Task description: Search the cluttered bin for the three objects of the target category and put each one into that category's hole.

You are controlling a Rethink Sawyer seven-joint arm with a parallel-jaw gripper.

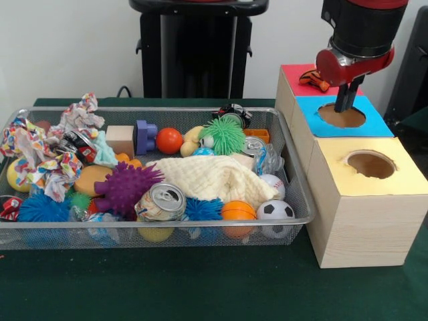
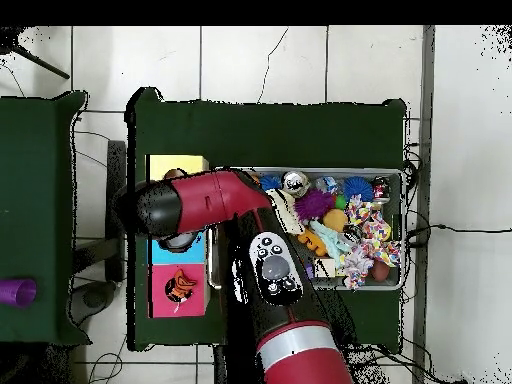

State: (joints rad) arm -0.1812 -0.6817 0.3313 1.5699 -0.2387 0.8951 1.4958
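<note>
Nearest me the wire mesh bin [image 1: 294,200] is sitting packed: crushed soda can [image 1: 161,200], purple spiky ball [image 1: 126,186]. Farther back the gripper [image 1: 346,100] is hovering over the blue-topped box's round hole [image 1: 342,116]; can't tell if it's carrying anything. Anything released off-centre could be catching the rim.

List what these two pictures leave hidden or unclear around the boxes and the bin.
- Front view: the gripper dips into the blue box's hole; whether it carries anything cannot be told.
- Front view: the orange item covers the red box's hole.
- Overhead view: the arm covers most of the blue box and the gripper.
- Overhead view: things in the bin are too small to name.
- Front view: the cream cloth hides whatever lies under it.
</note>
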